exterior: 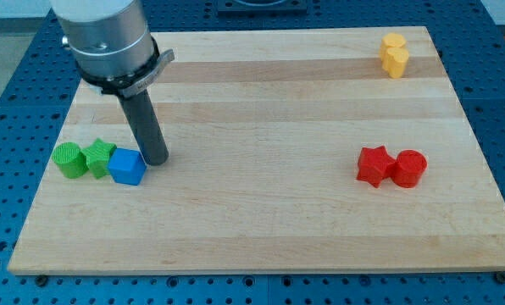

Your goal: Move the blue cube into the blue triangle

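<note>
The blue cube (127,167) sits on the wooden board at the view's left. It touches a green star-shaped block (98,158) on its left, and a green round block (68,159) lies left of that. My tip (157,159) rests on the board right beside the blue cube's right side, touching or nearly touching it. No blue triangle shows anywhere in the view.
A red star block (374,165) and a red round block (410,168) lie together at the view's right. Two yellow blocks (394,54) sit near the top right corner. The wooden board (261,220) lies on a blue perforated table.
</note>
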Robot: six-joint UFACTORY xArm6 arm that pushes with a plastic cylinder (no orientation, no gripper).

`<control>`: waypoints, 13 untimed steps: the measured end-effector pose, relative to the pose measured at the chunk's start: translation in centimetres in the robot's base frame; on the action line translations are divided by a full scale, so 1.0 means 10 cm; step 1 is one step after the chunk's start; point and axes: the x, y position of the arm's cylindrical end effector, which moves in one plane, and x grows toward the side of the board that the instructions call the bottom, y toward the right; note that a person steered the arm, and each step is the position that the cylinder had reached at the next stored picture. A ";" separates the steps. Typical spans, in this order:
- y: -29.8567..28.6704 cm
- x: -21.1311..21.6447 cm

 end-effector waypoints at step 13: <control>-0.28 -0.95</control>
